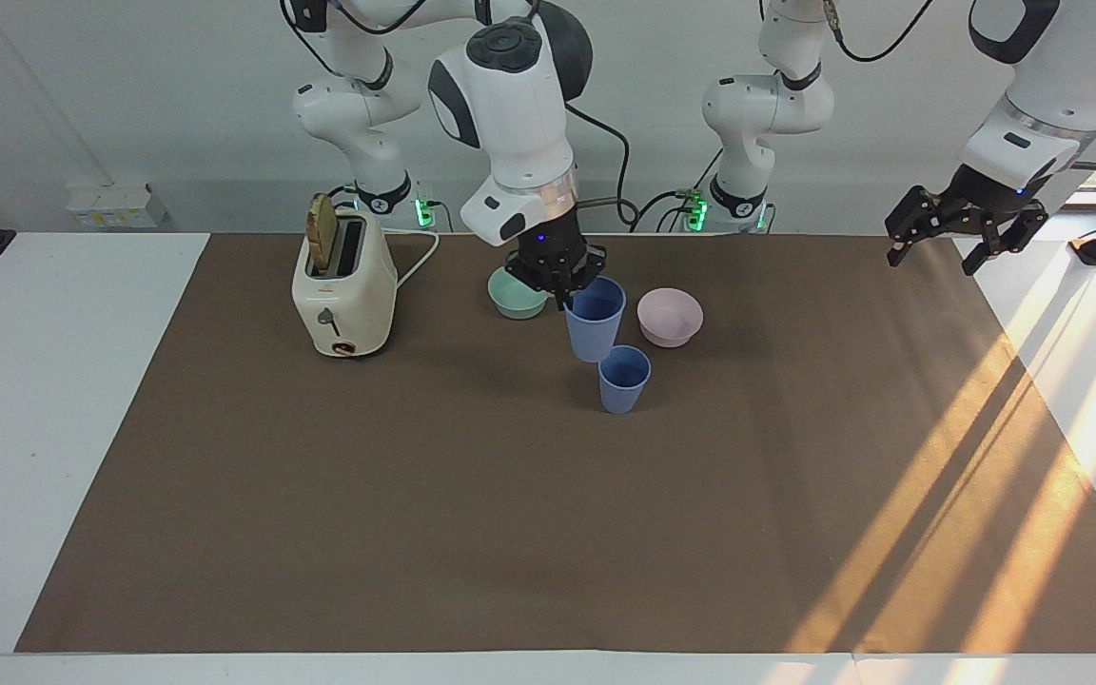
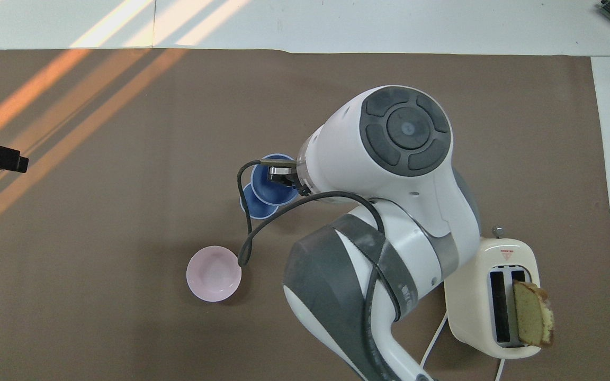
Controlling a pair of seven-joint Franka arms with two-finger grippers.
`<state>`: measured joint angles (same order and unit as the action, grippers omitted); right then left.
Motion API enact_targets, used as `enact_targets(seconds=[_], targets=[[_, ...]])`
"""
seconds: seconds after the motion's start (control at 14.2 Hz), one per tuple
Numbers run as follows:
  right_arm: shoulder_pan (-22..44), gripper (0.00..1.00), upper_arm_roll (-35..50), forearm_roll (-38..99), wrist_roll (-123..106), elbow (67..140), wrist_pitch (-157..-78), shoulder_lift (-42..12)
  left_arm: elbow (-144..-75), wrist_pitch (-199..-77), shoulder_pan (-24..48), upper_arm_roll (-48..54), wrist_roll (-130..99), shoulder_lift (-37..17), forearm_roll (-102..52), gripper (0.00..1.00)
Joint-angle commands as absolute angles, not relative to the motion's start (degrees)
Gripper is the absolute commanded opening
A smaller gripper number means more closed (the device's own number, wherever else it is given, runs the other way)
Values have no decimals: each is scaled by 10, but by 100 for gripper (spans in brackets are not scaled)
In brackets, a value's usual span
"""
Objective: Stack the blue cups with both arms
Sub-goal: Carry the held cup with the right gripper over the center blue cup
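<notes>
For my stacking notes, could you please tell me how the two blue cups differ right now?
The carried cup hangs in the air, pinched at its rim by the right claw; the standing cup rests on the table, untouched. The carried cup is above the standing cup and not yet in it. Both are upright, identical and empty.

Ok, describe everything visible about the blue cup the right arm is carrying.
The carried blue cup is a small matte periwinkle tumbler that looks like plastic: tapered, handleless, open end up, apparently empty. It hangs roughly upright, clear of the table, with the right gripper shut on its rim, one finger inside the mouth. It sits over the standing blue cup but not squarely: in the overhead view the two rims overlap only partly. In the facing view it appears between the green bowl and the pink bowl. Nothing else touches it.
</notes>
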<state>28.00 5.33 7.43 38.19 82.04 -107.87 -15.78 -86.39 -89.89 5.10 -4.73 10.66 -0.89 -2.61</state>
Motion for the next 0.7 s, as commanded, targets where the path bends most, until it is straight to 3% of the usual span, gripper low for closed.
enact_targets(seconds=[0.0, 0.63], targets=[[287, 0, 59, 91, 393, 802, -1085, -172, -861, -888, 47, -44, 105, -4, -15, 100], [314, 0, 58, 82, 422, 852, -1141, -210, -861, -888, 47, -44, 105, -4, -15, 100]])
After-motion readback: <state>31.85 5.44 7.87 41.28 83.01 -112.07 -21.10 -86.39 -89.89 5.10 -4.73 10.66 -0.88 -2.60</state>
